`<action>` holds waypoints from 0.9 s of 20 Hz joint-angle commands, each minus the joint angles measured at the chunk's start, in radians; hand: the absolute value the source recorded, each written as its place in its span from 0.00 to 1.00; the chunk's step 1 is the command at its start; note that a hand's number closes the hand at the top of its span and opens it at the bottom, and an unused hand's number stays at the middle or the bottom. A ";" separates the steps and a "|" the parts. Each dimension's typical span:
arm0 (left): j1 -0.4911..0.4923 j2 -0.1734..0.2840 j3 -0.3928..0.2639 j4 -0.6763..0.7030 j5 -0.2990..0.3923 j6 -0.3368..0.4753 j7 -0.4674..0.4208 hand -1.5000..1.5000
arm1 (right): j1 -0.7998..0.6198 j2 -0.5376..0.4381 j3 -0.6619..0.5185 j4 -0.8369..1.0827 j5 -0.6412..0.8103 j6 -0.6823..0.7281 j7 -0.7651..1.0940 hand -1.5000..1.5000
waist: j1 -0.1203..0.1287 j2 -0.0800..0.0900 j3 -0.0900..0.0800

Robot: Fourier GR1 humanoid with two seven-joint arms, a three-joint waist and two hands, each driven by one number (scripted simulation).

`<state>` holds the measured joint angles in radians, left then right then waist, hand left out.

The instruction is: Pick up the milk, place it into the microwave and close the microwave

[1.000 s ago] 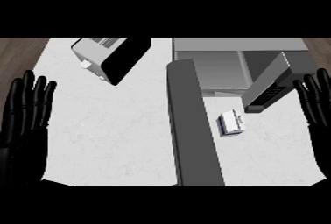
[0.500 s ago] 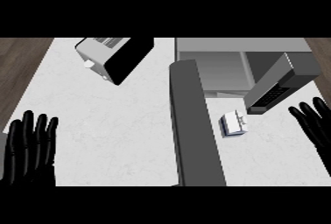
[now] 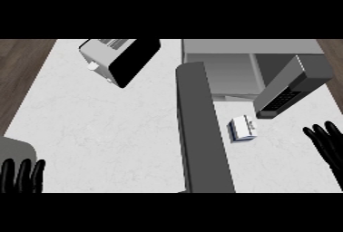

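Note:
The milk (image 3: 242, 128) is a small white carton lying on the white counter (image 3: 100, 131), just in front of the microwave (image 3: 227, 72). The microwave's long dark door (image 3: 201, 131) stands swung open to the left of the carton, and its keypad panel (image 3: 289, 88) is to the carton's right. My right hand (image 3: 327, 146) shows at the right edge, open with fingers straight, a short way right of the milk and apart from it. Low at the bottom left, my left hand (image 3: 20, 176) is open with fingers up, far from the carton.
A toaster (image 3: 119, 60) sits tilted at the counter's back left. Dark wooden floor (image 3: 20, 77) shows beyond the counter's left edge. The open door divides the counter into a wide left part and a narrow right part.
Both hands have sunk toward the lower edge of the view, the left one more than the right. The milk, the microwave door and the toaster have not moved.

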<state>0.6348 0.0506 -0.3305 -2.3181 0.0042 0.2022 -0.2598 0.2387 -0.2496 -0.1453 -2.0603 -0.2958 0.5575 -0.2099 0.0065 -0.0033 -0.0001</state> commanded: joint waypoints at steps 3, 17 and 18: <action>0.159 0.041 0.003 -0.027 0.065 -0.052 -0.133 0.00 | 0.016 0.073 0.048 0.023 0.149 -0.014 -0.059 0.00 | 0.003 0.000 0.000; 0.401 0.110 0.063 0.046 0.162 -0.179 -0.430 0.00 | -0.130 0.111 0.071 0.274 0.345 -0.097 -0.174 0.00 | 0.010 -0.001 0.000; 0.436 0.111 0.018 -0.051 0.123 -0.152 -0.375 0.00 | -0.217 0.108 0.075 0.409 0.409 -0.118 -0.238 0.00 | 0.018 0.002 0.001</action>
<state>0.9889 0.1438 -0.3051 -2.3301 0.1264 0.0688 -0.5896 0.0829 -0.1504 -0.0835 -1.7765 0.0291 0.4678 -0.3662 0.0181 -0.0027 0.0001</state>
